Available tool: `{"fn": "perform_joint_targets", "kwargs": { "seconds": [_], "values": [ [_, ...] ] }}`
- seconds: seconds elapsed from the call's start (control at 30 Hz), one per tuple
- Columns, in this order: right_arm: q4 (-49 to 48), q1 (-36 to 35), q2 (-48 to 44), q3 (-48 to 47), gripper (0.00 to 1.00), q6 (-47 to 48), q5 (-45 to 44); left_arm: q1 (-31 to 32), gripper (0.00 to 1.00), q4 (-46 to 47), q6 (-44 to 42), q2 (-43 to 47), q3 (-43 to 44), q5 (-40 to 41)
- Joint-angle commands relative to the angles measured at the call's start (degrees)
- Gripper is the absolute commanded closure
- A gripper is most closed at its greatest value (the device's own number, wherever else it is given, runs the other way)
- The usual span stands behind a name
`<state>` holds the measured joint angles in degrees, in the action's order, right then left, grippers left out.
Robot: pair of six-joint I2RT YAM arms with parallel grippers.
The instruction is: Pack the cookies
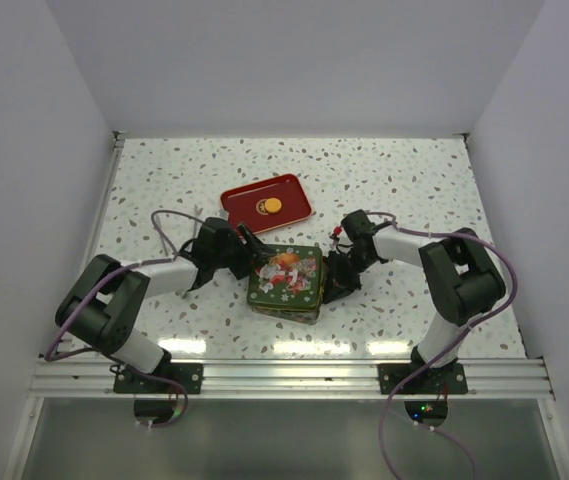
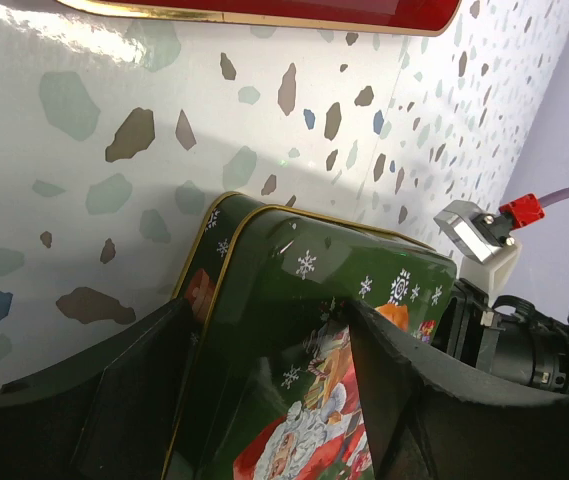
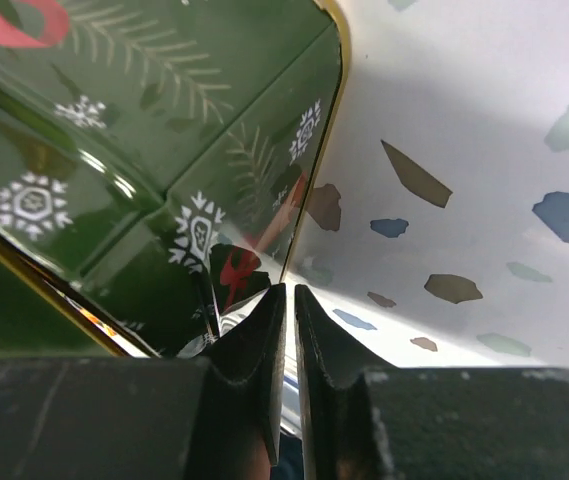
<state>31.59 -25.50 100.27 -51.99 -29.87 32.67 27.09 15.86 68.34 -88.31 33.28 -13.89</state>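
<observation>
Straddling the green tin [image 2: 304, 270], left hand [image 2: 269, 312] gapes (right hand [image 3: 290, 292] closed).

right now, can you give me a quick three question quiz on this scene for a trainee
1. How many cookies lie on the red tray?
2. The left gripper straddles: A the red tray, B the green tin, C a cookie?
3. True or false: the right gripper is wide open.
Key: 1 one; 2 B; 3 false.
</observation>
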Motion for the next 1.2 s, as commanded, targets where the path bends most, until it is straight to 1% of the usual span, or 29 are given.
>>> {"fn": "perform_joint_targets", "kwargs": {
  "seconds": [0.0,0.27,0.43,0.6,0.8,1.0,1.17],
  "values": [
    [-2.50,-0.43,0.45,-2.42,0.88,-1.33,1.79,1.56,0.31,-5.48,-1.71,-0.63,3.90,0.62],
    [-2.59,-0.61,0.54,-2.24,0.88,-1.25,1.79,2.97,0.31,-6.81,-3.12,-1.69,5.22,0.88],
    [-2.50,-0.52,0.72,-2.33,0.89,-0.98,1.70,3.23,0.32,-4.35,-8.47,-1.42,5.83,-0.17],
    [-1.63,-0.52,1.07,-3.12,0.89,-0.28,1.35,3.32,0.33,-3.82,-13.48,-0.63,5.48,0.09],
    [-0.83,-0.52,1.42,-4.17,0.89,-0.02,1.00,3.49,0.33,-0.92,-15.51,0.42,4.51,-1.31],
    [0.31,-0.52,1.42,-5.23,0.89,0.34,0.03,3.41,0.33,-1.00,-19.37,1.74,6.27,-1.40],
    [0.93,-0.08,0.81,-6.28,0.90,0.34,-1.29,3.41,0.33,0.48,-20.87,2.44,6.28,-2.45]
  ]
}}
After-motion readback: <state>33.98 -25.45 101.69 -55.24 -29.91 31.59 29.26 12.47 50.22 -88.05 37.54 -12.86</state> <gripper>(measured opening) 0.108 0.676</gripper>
